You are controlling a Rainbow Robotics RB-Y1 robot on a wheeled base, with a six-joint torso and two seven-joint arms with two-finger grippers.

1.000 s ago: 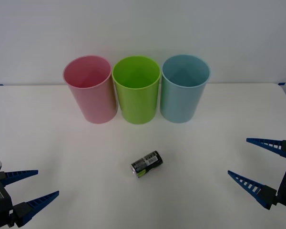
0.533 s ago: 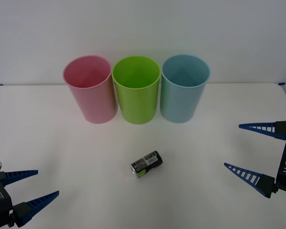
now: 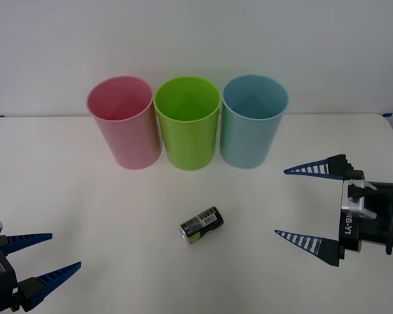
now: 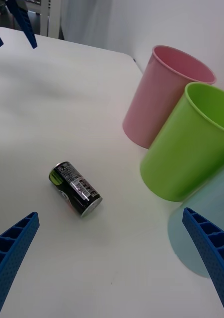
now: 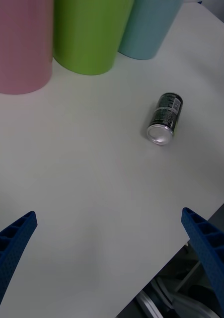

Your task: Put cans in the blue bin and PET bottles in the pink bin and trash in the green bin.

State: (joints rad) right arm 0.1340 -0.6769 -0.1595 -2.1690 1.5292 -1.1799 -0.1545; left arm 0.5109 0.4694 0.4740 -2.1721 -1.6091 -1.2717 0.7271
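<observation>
- The can (image 3: 202,224) lies on its side on the white desk (image 3: 85,216), alone in the open middle, in front of the three bins and well apart from all of them.
- The bins stand upright in a row at the back of the desk: the pink bin (image 3: 123,124) on the left, the green bin (image 3: 187,124) in the middle, the blue bin (image 3: 253,123) on the right, each just beside its neighbour.
- The right pincer (image 3: 304,206) is over the right side of the desk, its fingers spread wide and pointing toward the can, with nothing between them. From the right wrist view the can (image 4: 74,188) sits ahead of the spread fingers, not yet between them.
- The left pincer (image 3: 49,255) waits at the near left corner of the desk, also spread and holding nothing.
- The step in hand looks like the reach for the can by the right arm; nothing has been sorted yet.
- The next move calls for bringing the spread fingers down on either side of the can's round body, across its length so it cannot roll away, then pinching it, lifting it and carrying it over the blue bin's open mouth.
</observation>
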